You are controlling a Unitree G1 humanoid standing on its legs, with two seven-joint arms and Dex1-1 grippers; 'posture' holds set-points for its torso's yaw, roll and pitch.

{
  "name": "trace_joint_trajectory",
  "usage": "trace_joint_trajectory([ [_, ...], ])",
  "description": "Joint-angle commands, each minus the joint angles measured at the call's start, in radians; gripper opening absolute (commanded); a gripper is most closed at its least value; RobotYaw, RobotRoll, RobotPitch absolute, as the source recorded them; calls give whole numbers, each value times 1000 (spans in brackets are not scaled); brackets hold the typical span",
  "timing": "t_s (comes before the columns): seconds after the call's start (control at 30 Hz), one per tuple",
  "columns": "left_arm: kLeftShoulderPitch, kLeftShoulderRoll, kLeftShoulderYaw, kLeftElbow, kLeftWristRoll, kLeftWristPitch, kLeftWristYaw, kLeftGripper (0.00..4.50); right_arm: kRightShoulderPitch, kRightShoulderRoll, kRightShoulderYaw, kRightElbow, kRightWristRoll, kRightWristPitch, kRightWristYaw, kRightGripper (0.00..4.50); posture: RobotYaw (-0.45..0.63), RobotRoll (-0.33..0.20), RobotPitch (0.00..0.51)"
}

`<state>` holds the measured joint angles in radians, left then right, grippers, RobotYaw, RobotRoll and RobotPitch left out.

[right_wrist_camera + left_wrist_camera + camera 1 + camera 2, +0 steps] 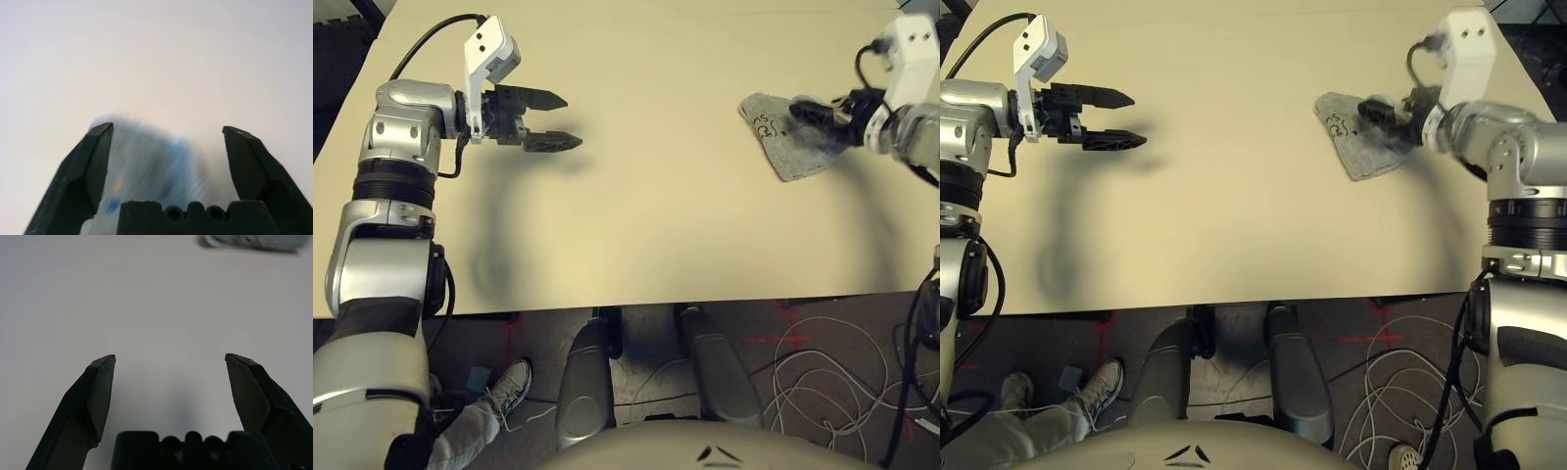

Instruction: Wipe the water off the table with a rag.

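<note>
The grey rag [781, 142] lies flat on the pale beige table [656, 215] at the far right, with dark writing marks near its left corner. My right gripper [166, 129] hovers over the rag's right part; it is open, its fingers [93, 161] standing wide apart with the blurred rag [151, 166] between and below them. From the head it shows at the rag's right edge [1376, 113]. My left gripper [570, 121] is open above bare table at the far left, holding nothing. The water is hidden or out of view.
The table's front edge [656, 305] runs across the picture below both arms. White cables [822, 382] and a person's shoe [509, 387] lie on the floor beyond that edge. Bare tabletop stretches between the two grippers.
</note>
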<state>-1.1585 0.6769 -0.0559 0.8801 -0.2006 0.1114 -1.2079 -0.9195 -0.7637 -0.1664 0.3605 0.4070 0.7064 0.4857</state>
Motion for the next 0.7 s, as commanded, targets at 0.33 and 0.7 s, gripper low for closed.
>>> trace_joint_trajectory([
  [0.33, 64, -121, 266, 175, 4, -317, 664, 4500, -62, 40, -57, 658, -150, -780, 101, 4474, -148, 0, 284],
  [0.7, 166, -148, 316, 271, 48, -456, 1002, 4500, -159, 49, -84, 910, -181, -866, 221, 4474, -170, 0, 287],
])
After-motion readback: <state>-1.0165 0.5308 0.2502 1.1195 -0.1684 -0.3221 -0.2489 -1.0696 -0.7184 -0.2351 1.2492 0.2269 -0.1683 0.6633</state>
